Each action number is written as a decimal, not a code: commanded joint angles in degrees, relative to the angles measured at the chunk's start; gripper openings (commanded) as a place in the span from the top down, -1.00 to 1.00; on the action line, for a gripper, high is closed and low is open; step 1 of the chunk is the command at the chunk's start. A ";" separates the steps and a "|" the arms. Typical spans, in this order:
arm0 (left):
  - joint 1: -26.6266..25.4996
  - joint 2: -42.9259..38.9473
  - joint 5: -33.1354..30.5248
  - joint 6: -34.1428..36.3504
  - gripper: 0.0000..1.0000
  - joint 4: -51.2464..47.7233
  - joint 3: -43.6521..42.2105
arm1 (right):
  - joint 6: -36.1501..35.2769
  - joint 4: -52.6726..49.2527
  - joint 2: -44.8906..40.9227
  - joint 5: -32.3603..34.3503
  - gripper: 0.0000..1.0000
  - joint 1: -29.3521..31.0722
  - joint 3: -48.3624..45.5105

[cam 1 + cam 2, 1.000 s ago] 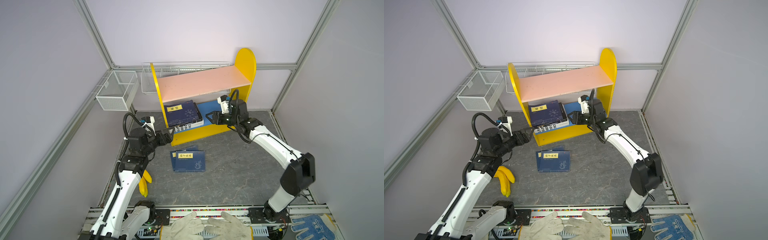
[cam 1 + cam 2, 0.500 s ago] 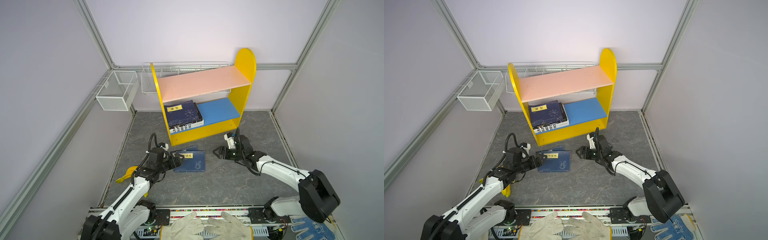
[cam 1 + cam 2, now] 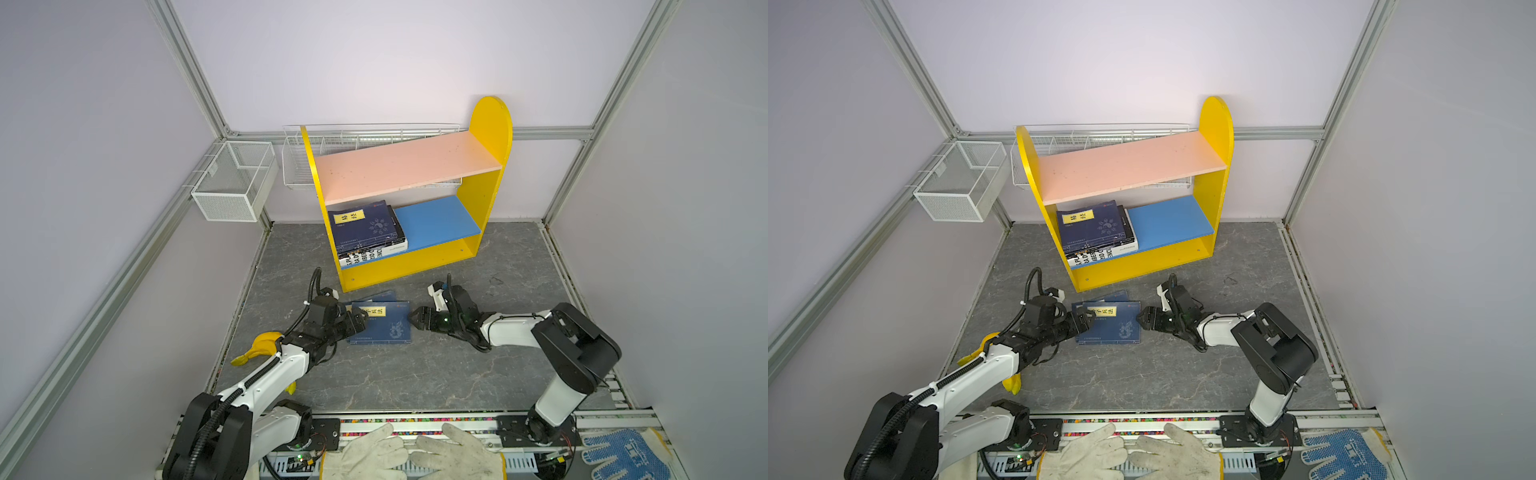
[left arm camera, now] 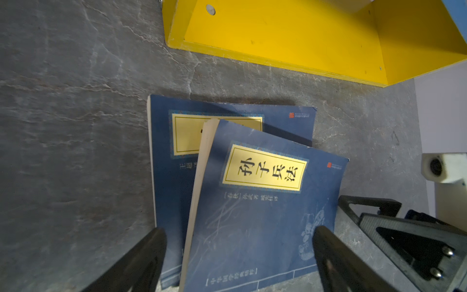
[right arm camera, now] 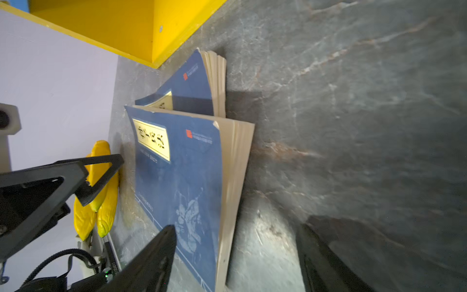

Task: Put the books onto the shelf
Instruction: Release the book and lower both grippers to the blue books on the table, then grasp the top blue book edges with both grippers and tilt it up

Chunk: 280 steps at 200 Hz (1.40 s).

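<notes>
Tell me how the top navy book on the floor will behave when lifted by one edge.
Probably floppy: the top navy book has a thin cover, bowed in the right wrist view, so it would likely sag. It may slide, since it lies askew on the lower navy book. Flat, so unlikely to roll.

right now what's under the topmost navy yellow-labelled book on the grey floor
A second navy book with a yellow label lies under it, shifted toward the yellow shelf. Most of its title is covered.
</notes>
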 commanded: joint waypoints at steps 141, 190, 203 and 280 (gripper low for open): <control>-9.71 14.09 1.46 -8.82 -0.79 16.75 0.42 | 5.24 4.62 0.88 -6.81 0.09 1.95 2.79; -9.71 12.20 -0.10 -7.11 -0.80 12.89 1.75 | 2.69 -6.80 -5.94 -3.32 0.57 1.39 4.12; -9.71 10.14 -0.91 -6.22 -0.82 10.40 2.48 | 2.41 -9.09 -7.54 -3.17 0.64 0.84 4.70; -5.20 -5.14 10.67 -2.66 -0.96 1.17 2.86 | 1.46 -13.89 -16.58 -14.83 0.80 -5.45 9.75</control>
